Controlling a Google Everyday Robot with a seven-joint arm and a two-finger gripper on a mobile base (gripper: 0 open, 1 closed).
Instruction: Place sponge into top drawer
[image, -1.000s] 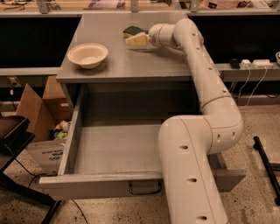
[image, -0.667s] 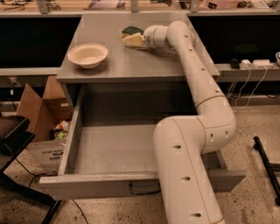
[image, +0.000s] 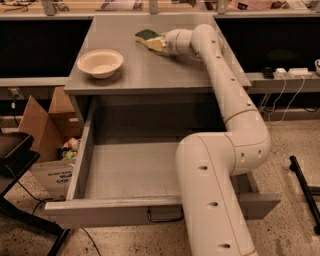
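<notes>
The sponge (image: 146, 37), pale yellow with a dark green layer, lies at the back of the grey cabinet top (image: 150, 75). My gripper (image: 159, 43) reaches in from the right and is right at the sponge's right end, low over the cabinet top. The top drawer (image: 80, 160) stands pulled far out below the cabinet top, with nothing showing inside it. Its flat front panel carries a small dark handle (image: 165, 216). My arm hides the drawer's right part.
A round cream bowl (image: 100, 62) sits on the cabinet top's left side. An open cardboard box (image: 50, 130) and a black chair (image: 15, 150) stand left of the drawer. A black bar (image: 305, 192) lies on the floor at right.
My gripper has moved a little to the left along the cabinet top, closing on the sponge. The drawer and bowl have not moved.
</notes>
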